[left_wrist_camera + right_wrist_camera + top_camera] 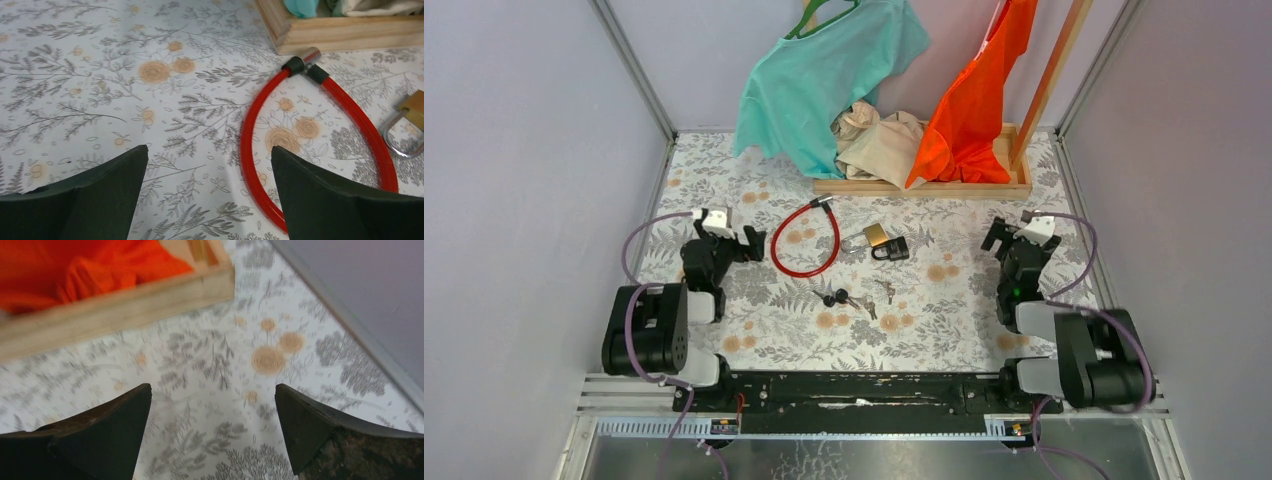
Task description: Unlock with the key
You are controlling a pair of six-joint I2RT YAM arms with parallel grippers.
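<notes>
Unlocking is not begun: keys [842, 299] and padlock [876, 235] lie untouched; left gripper [210, 152] and right gripper [212, 390] are held wide, empty.

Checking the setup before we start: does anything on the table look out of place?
Only the clothes: the teal shirt hangs crooked on its hanger and droops past the wooden tray's left end over the table, beside a crumpled beige garment.

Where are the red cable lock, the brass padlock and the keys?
red cable lock [243, 150], left wrist view, left curve of its loop
brass padlock [876, 234], top view, brass body
keys [834, 297], top view, black heads
</notes>
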